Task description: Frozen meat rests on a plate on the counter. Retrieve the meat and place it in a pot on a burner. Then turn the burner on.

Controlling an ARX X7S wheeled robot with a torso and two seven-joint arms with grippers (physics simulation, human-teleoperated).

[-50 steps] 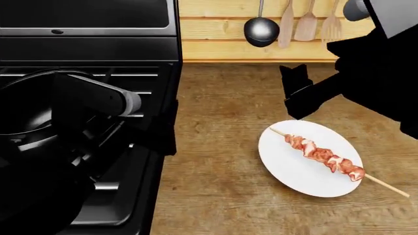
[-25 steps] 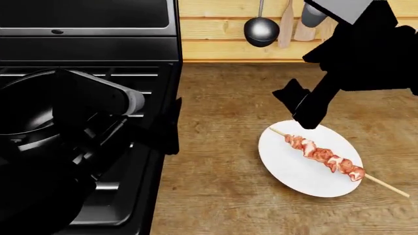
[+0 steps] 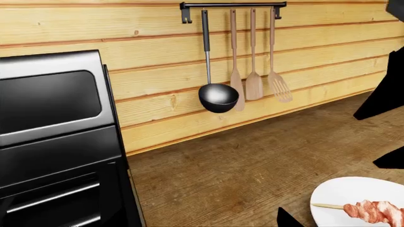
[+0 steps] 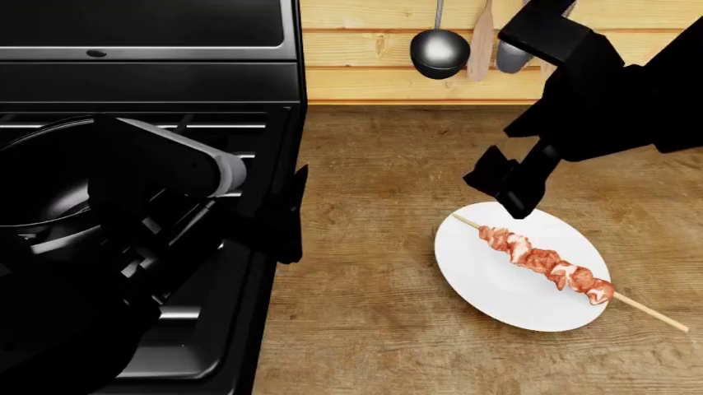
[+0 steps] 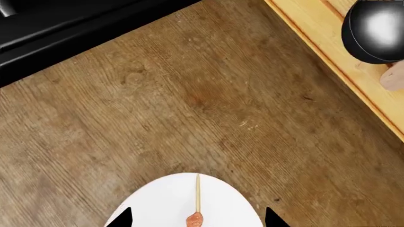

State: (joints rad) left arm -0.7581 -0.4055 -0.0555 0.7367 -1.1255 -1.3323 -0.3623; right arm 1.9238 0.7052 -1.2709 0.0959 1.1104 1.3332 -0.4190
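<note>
Frozen meat lies on the plate, skewer running diagonally, its near tip sticking out past the plate rim over the wood. Pink chunks sit toward the nearer, right half of the plate; bare far tip of the stick points toward the right gripper. Plate rests flat on the tabletop, right of the stove.

Right gripper hangs above the plate's far edge, jaws pointing down, not touching meat or plate as far as the head view shows. Right wrist view: two dark fingertips at either side of the plate, wide gap between, skewer tip centered between them, so jaws released, holding nothing.

Left arm is stretched over the stove top at the left, hiding most of the grates. Left gripper jaws: cannot tell, only a dark sliver shows in the left wrist view. A curved black pot rim shows behind that arm, mostly covered. Burner not distinguishable.

Far side: wood plank wall with a rail carrying a ladle and wooden utensils, partly blocked by the right arm in the head view.
</note>
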